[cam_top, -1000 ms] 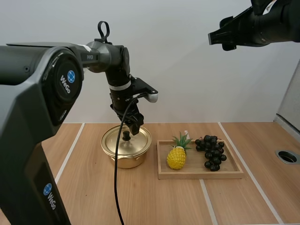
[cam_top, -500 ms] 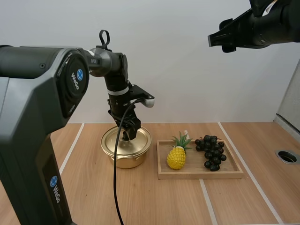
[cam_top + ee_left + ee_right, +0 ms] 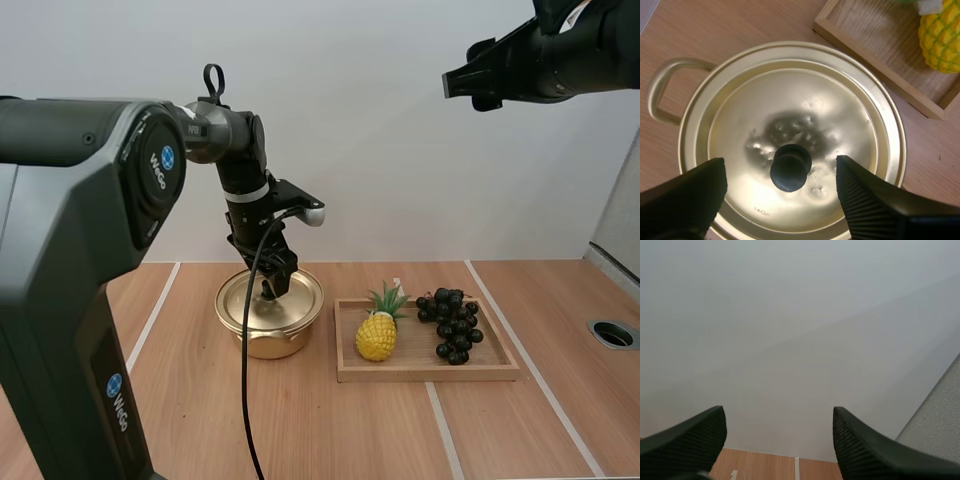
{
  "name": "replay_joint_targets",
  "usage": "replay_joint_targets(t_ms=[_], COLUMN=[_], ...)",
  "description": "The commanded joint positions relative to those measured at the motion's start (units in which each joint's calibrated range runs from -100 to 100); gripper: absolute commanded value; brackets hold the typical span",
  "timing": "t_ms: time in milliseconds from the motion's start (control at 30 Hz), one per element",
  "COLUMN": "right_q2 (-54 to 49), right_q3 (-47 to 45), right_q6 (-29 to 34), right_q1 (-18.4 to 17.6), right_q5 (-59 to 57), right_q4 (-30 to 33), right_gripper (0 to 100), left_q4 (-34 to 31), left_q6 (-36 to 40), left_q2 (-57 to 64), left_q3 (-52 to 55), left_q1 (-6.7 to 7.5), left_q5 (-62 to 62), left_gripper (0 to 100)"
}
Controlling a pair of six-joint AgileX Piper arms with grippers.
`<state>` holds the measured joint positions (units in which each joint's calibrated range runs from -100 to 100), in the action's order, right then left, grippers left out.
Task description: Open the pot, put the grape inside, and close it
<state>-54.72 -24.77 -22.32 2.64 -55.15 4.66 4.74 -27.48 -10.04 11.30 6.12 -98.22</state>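
Pot (image 3: 268, 325): gold, at the left of the worktop (image 3: 330, 430), lid (image 3: 790, 100) seated.
Lid knob (image 3: 790, 167): black, upright, at the lid's centre.
Left pincer (image 3: 273, 283): fingers apart, one on each side of the knob with a gap on both sides. The knob lay straight between the tips, so closing looked sufficient for the grasp.
Wooden tray (image 3: 430, 374): just right of the pot, holding a pineapple (image 3: 377, 337), then the grapes (image 3: 450, 326).
Right pincer (image 3: 470, 85): fingers apart, empty, raised well above the grapes.
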Motion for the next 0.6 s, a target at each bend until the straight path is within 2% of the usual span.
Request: replay_joint_targets(t_ms=[0, 500, 533, 567], right_q2=[-0.5, -0.5, -0.5, -0.5], right_q3=[0.4, 0.4, 0.4, 0.4], right_q6=[-0.4, -0.4, -0.4, -0.4], right_q1=[0.2, 0.2, 0.2, 0.2], right_q5=[0.3, 0.3, 0.3, 0.3], right_q4=[-0.5, -1.0, -1.4, -1.9], right_gripper=[100, 100, 100, 100], left_q4=[1.2, 0.6, 0.6, 0.6], left_q6=[-0.2, -0.2, 0.1, 0.3], left_q2=[-0.9, -3.0, -3.0, -3.0], left_q3=[-0.6, -0.6, -0.6, -0.6], left_q1=[0.01, 0.01, 0.01, 0.01], left_q5=[0.3, 0.8, 0.8, 0.8], left_gripper=[100, 100, 98, 71])
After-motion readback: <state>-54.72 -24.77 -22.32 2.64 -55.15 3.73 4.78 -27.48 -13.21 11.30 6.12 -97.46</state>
